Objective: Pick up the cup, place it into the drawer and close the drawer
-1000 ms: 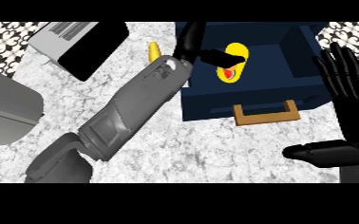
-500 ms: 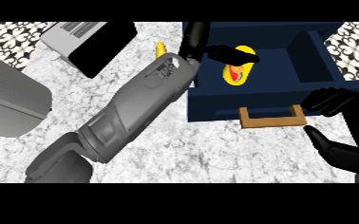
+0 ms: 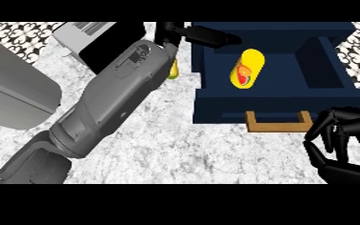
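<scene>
Now the rounded yellow cup (image 3: 247, 68) lies inside the boxy navy drawer (image 3: 271, 106); left hand (image 3: 204, 34) above, fingers straight; right hand (image 3: 336, 140) curled, empty, beside the wooden handle (image 3: 278, 122).

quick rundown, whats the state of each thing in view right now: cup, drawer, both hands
cup: lying on its side inside the drawer, not held
drawer: open, pulled out over the counter, wooden handle facing the robot
left hand: open, fingers straight, above the drawer's back edge, clear of the cup
right hand: fingers curled, holding nothing, just right of the handle
</scene>
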